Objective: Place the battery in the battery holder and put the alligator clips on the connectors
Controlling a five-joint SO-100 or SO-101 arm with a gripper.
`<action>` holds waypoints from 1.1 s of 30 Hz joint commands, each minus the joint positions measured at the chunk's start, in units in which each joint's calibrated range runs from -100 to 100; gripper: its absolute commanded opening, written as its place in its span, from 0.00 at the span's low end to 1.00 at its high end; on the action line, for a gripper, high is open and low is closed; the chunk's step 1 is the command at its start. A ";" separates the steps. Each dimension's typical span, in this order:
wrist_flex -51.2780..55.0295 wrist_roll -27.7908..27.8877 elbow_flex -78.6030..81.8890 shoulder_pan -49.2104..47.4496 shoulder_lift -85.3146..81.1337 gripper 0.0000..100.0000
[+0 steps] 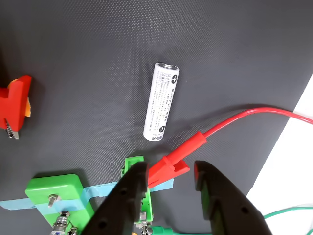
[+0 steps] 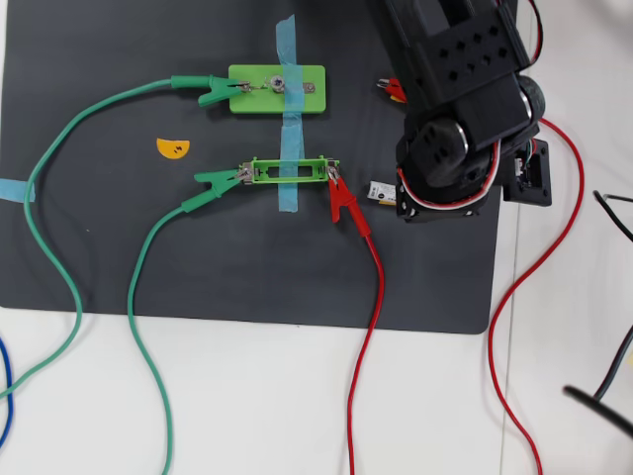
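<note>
meanwhile, claw [image 1: 170, 177] gapes beside battery [image 1: 162, 101], holding nothing.

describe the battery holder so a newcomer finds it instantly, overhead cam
On the dark mat, two green parts are held down by a blue tape strip. The battery holder is the lower, narrower one: an open slotted frame, empty, unlike the solid block above.

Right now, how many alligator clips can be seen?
4. Green clip on the bulb block; green clip and red clip at the battery holder's ends; second red clip beside the arm, partly hidden.
</note>
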 commanded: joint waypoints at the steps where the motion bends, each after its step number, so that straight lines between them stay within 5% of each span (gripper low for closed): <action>1: 0.39 0.29 -2.01 0.80 1.24 0.08; 33: -0.38 1.18 0.36 1.81 5.32 0.14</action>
